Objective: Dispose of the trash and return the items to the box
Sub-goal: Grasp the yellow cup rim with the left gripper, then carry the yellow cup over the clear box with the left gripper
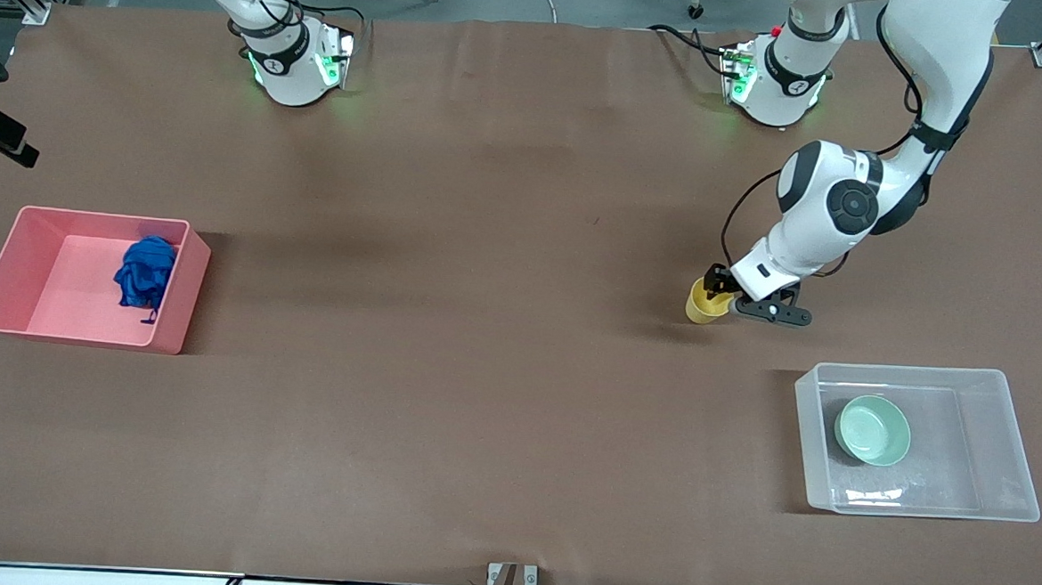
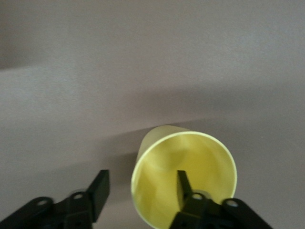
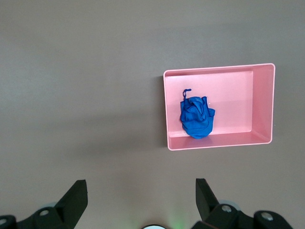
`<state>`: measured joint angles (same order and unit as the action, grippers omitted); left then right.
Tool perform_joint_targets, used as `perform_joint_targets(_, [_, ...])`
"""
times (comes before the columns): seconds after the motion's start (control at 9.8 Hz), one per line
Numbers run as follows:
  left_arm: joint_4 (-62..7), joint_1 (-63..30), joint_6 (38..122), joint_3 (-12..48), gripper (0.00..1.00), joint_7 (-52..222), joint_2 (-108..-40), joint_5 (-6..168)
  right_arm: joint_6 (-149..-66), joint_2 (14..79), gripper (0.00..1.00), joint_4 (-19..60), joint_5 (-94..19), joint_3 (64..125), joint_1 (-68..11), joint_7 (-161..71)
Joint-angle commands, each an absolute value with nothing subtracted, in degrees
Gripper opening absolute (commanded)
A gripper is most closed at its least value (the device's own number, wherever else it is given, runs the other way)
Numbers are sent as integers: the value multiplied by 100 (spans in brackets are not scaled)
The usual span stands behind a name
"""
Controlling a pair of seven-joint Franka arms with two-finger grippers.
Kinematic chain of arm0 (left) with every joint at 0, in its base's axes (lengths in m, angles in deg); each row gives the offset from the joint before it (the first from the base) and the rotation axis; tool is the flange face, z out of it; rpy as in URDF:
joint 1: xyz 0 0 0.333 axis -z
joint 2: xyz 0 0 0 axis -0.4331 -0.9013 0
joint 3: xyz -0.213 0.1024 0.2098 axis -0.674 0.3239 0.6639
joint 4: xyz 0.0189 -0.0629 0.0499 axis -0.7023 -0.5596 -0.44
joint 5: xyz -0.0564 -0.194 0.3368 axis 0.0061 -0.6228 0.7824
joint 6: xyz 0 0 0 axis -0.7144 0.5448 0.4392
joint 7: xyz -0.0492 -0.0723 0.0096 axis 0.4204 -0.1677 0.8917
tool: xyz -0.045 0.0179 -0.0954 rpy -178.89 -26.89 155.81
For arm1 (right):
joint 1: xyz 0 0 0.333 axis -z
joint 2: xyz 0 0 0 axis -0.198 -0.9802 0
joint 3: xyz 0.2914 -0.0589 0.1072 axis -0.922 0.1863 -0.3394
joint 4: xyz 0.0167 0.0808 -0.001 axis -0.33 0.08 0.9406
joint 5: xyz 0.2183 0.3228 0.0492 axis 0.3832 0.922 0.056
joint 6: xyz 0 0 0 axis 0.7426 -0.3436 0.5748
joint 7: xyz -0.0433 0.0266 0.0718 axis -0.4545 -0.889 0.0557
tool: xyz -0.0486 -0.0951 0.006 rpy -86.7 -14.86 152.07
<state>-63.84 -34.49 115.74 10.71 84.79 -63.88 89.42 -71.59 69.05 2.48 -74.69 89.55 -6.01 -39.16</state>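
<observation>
The yellow cup (image 1: 706, 304) stands on the brown table, farther from the front camera than the clear box (image 1: 909, 373). My left gripper (image 1: 724, 301) is open at the cup. In the left wrist view it (image 2: 142, 181) has one finger inside the cup (image 2: 190, 162) and the other outside, a gap away from the wall. The mint-green bowl (image 1: 873, 430) lies in the clear box. The blue wad (image 1: 145, 273) lies in the pink bin (image 1: 5, 265) at the right arm's end. My right gripper (image 3: 140, 186) is open and empty, high over the table, at the left edge of the front view.
The right wrist view shows the pink bin (image 3: 219, 143) with the blue wad (image 3: 196, 119) in it. The two arm bases (image 1: 297, 58) stand along the table's farthest edge. Bare brown table lies between the pink bin and the cup.
</observation>
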Motion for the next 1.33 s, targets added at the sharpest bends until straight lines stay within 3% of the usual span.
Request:
perform_joint_targets(0.0, [-6276,-3472,11659,1064,0,8543,-6580,9058,-7136,6972,100,331,-7454,8872,-492,-3970])
perform_joint_targets(0.31, [-6187,-3507,11633,1055,0,8516,-6475,9067,-7136,6972,100,331,-7445,8872,-492,-3971])
perform_joint_targets(0.51, [-5768,-3551,11398,1064,0,8490,-6352,9058,-7136,6972,100,331,-7445,8872,-483,-3971])
perform_joint_targets(0.82, [-3969,-4015,9538,1108,0,8079,-6518,9067,-7136,6972,100,331,-7445,8872,-483,-3971])
perform_joint_targets(1.22, [-1315,-4798,8286,1125,0,7077,-7868,9163,-7127,6972,100,331,-7445,8872,-483,-3971])
